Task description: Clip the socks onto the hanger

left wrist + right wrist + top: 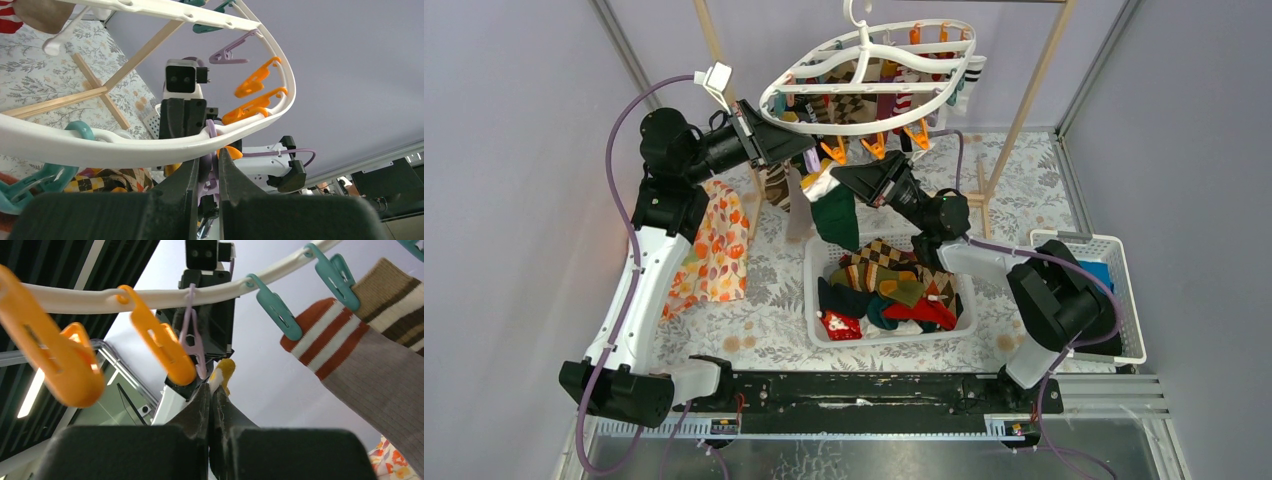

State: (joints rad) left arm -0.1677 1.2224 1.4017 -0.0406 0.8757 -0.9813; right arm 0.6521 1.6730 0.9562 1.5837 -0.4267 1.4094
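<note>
The white hanger (864,87) hangs at the top centre with several socks (894,100) clipped to it. My left gripper (809,155) is under its near-left rim (125,147), shut on a purple clip (212,167) that dangles from the rim. My right gripper (836,178) is close beside it, shut on a dark green sock (836,218) whose white and mustard edge (225,369) pokes out at the fingertips, just below that purple clip (192,337). In the wrist views my left gripper (207,157) and right gripper (212,385) face each other. More socks (894,285) lie in a white basket (814,300).
The pale wooden rack (1034,90) stands behind the hanger. An orange floral cloth (719,245) hangs at the left. A second white basket (1124,300) with blue cloth (1096,272) is at the right. Orange clips (160,345) and teal clips (272,307) hang along the rim.
</note>
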